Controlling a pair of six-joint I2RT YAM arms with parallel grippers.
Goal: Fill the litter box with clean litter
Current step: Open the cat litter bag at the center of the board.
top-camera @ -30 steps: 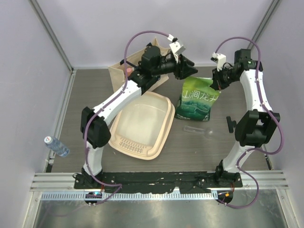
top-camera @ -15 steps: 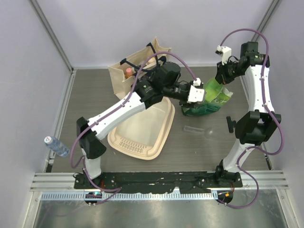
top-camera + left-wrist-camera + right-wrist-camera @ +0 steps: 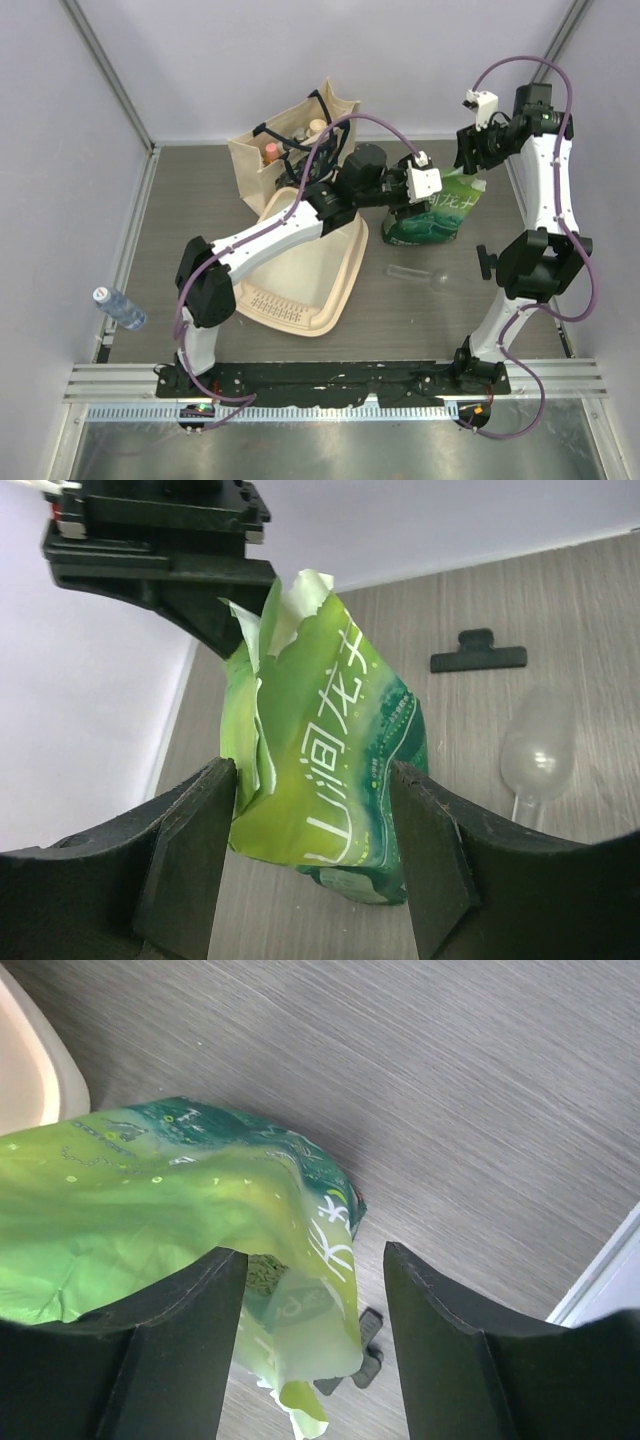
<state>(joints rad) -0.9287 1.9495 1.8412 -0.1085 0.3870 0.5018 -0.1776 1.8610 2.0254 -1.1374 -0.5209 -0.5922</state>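
Left fingers (image 3: 190, 870) are spread wide either side of the green bag (image 3: 432, 212). The right fingers (image 3: 170, 1350) gape around its torn top, not pinching it as far as I can see. The litter box (image 3: 310, 265) sits left of the bench's middle, looking bare, so I'd say nothing's poured yet. The bag stands toward the far right corner, and a little of the litter itself is visible inside its open mouth.

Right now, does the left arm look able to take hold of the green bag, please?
Probably yes: the left gripper is open and straddles the green bag, with nothing else in between.
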